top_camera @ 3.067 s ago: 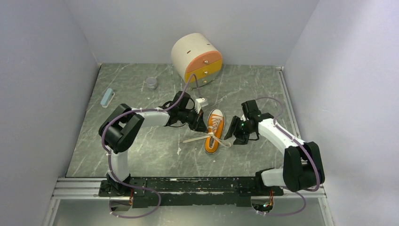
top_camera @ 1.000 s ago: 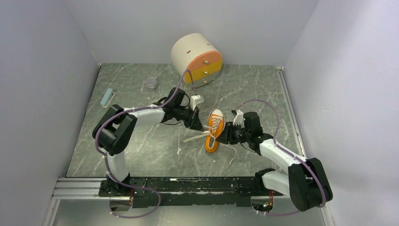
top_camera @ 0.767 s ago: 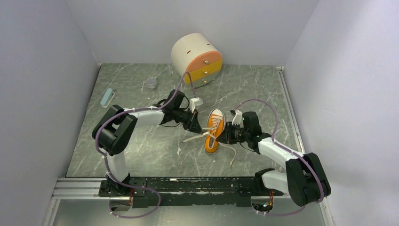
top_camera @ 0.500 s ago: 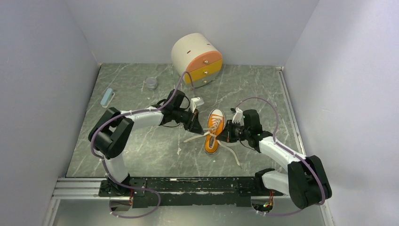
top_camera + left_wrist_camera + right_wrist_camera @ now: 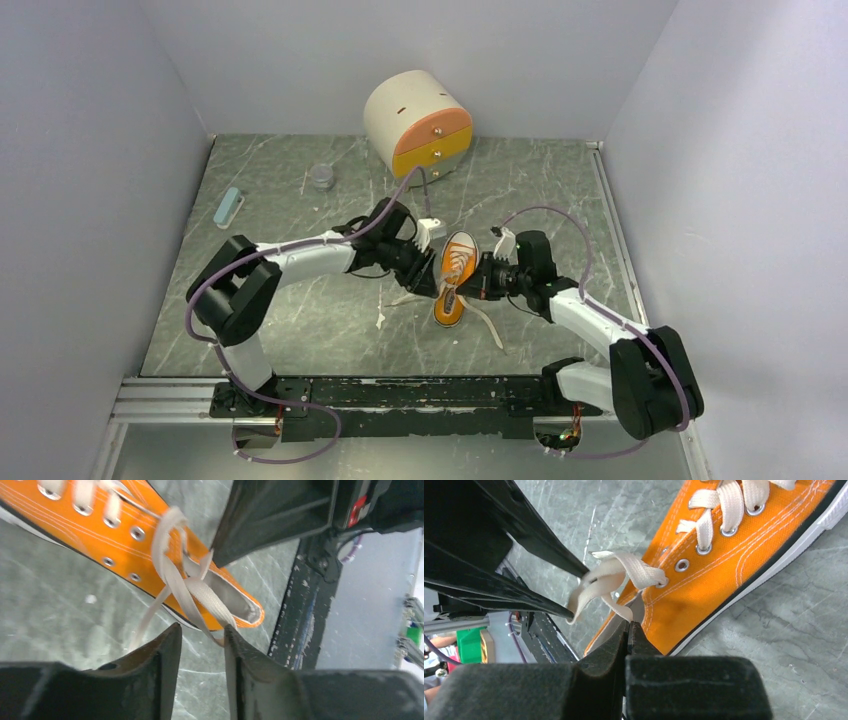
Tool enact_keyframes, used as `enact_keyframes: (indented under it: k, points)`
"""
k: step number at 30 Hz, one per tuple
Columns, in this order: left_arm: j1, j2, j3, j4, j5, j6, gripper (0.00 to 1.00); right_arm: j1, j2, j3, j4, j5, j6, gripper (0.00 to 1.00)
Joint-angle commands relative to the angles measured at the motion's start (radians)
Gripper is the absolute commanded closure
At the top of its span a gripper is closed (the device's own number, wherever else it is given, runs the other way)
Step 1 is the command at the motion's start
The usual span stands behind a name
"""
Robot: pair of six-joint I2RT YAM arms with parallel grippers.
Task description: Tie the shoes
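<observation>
The small orange shoe [image 5: 458, 262] lies mid-table with its toe pointing away, and it also fills much of the left wrist view [image 5: 100, 535] and the right wrist view [image 5: 734, 565]. Its white laces [image 5: 197, 592] cross in a loose twist over the top eyelets. My left gripper [image 5: 428, 272] sits at the shoe's left side with its jaws open [image 5: 202, 632]; a lace strand brushes one fingertip [image 5: 231, 637]. From the right, my right gripper [image 5: 482, 280] is shut [image 5: 629, 624] on a lace strand [image 5: 624, 572] at the shoe's opening. Both lace ends trail on the table.
A round cream drawer unit [image 5: 418, 125] with orange and yellow fronts stands at the back. A small grey cap [image 5: 322, 177] and a pale blue bar [image 5: 229, 207] lie at the back left. Grey walls close in three sides; a black rail [image 5: 400, 395] runs along the near edge.
My left gripper has opened and slid right, closer to the shoe. My right gripper closed on the lace at the shoe's opening and has held there. The left lace end still lies out on the table.
</observation>
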Motion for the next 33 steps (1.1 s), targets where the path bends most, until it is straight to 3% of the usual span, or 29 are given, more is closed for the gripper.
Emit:
enact_keyframes:
  k: [1, 3, 10, 14, 18, 22, 27, 33]
  points:
    - [0.007, -0.026, 0.106, -0.098, -0.127, 0.096, 0.53, -0.003, 0.030, 0.031, -0.008, -0.004, -0.011, 1.00]
    - [0.010, -0.016, 0.141, -0.117, -0.145, 0.112, 0.32, -0.003, 0.029, 0.032, -0.007, -0.004, -0.010, 1.00]
    - [0.019, 0.068, 0.235, -0.088, -0.112, 0.093, 0.09, -0.004, 0.025, 0.042, -0.027, 0.010, -0.012, 1.00]
    - [0.023, 0.152, 0.303, -0.082, -0.005, 0.098, 0.09, -0.004, 0.028, 0.050, -0.029, 0.020, -0.005, 1.00]
    - [0.027, 0.219, 0.327, -0.082, 0.072, 0.118, 0.16, -0.004, 0.018, 0.044, -0.009, 0.029, 0.017, 1.00]
    - [0.052, 0.229, 0.294, -0.023, 0.139, 0.118, 0.32, -0.004, 0.026, 0.058, -0.027, 0.045, 0.017, 1.00]
    - [0.075, 0.220, 0.244, 0.021, 0.176, 0.118, 0.44, -0.004, 0.033, 0.073, -0.019, 0.057, 0.031, 1.00]
    - [0.069, 0.223, 0.200, 0.107, 0.206, 0.078, 0.37, -0.004, 0.053, 0.095, -0.028, 0.062, 0.028, 1.00]
